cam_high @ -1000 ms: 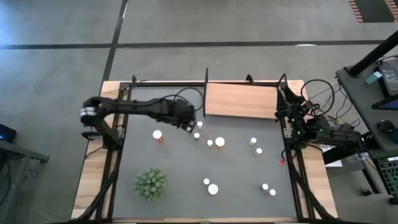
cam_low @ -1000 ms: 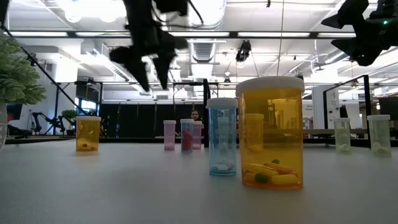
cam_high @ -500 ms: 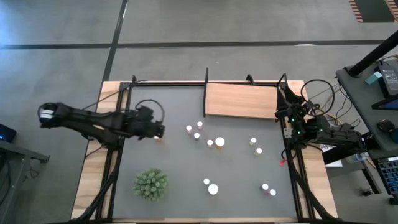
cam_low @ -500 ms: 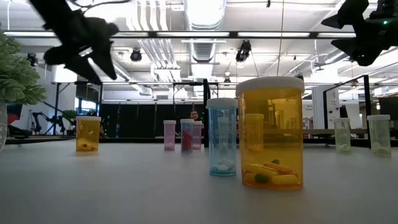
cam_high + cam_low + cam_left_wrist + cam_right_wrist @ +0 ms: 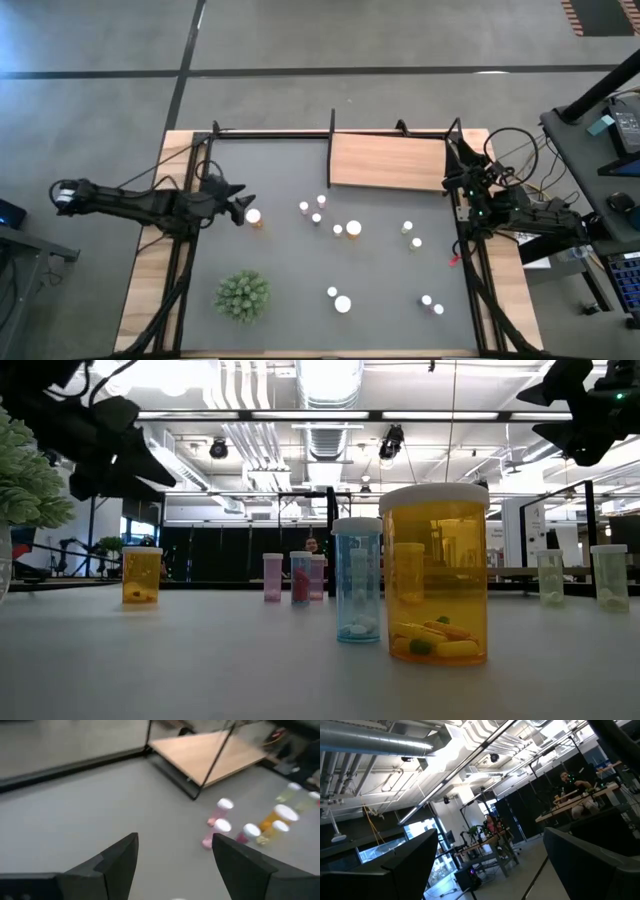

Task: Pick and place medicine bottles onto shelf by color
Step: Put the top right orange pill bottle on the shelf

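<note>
My left gripper (image 5: 238,202) is open and empty, above the mat near its left edge, pointing toward the right. It also shows in the left wrist view (image 5: 175,847) and the low view (image 5: 120,450). An orange bottle (image 5: 254,216) stands upright just right of its fingertips, apart from them. Two pink bottles (image 5: 313,208), a blue one and two orange ones (image 5: 347,229) stand mid-mat, and greenish ones (image 5: 411,234) farther right. The light-wood shelf (image 5: 388,160) lies at the far edge. My right gripper (image 5: 466,186) waits open at the right edge, pointing up.
A green spiky plant (image 5: 242,296) stands near the front left of the dark mat (image 5: 300,260). Several more bottles (image 5: 338,298) (image 5: 432,304) stand near the front. Black frame posts (image 5: 332,125) rise at the shelf's corners. People and desks show in the room beyond.
My left gripper has swung from beside the pink bottles by the shelf's left corner toward the table's left edge, its arm now stretched out flat and the fingers pointing right, beside the left orange bottle. No bottle has moved.
</note>
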{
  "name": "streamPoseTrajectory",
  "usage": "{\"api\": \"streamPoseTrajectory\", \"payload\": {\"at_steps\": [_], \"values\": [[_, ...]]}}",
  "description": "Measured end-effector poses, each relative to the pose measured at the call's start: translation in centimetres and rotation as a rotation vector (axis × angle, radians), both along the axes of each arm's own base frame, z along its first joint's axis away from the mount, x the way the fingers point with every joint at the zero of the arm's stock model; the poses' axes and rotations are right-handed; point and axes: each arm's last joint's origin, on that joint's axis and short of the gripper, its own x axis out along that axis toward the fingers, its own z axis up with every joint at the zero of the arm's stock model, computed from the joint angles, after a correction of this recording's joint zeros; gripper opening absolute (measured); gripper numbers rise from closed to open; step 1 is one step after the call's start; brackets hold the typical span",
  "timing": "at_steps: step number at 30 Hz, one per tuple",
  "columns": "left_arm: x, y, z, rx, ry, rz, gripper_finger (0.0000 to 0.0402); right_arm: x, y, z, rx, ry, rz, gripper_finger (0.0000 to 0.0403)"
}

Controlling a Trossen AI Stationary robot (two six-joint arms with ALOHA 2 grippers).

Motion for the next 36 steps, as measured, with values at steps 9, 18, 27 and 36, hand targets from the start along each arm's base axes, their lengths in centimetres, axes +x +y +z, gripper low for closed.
{"api": "streamPoseTrajectory", "payload": {"at_steps": [9,18,27,36], "values": [[-0.8,0.0,-2.5,0.256,-0.177,-0.145,0.0238,0.0,0.0,0.0,0.000,0.000,0.000,0.0352],[-1.5,-0.2,-3.6,0.433,-0.231,-0.267,0.0238,0.0,0.0,0.0,0.000,0.000,0.000,0.0352],[-1.6,-0.2,-3.4,0.429,-0.251,-0.263,0.0238,0.0,0.0,0.0,0.000,0.000,0.000,0.0352],[-1.6,-0.2,-3.6,0.428,-0.236,-0.266,0.0238,0.0,0.0,0.0,0.000,0.000,0.000,0.0352]]}}
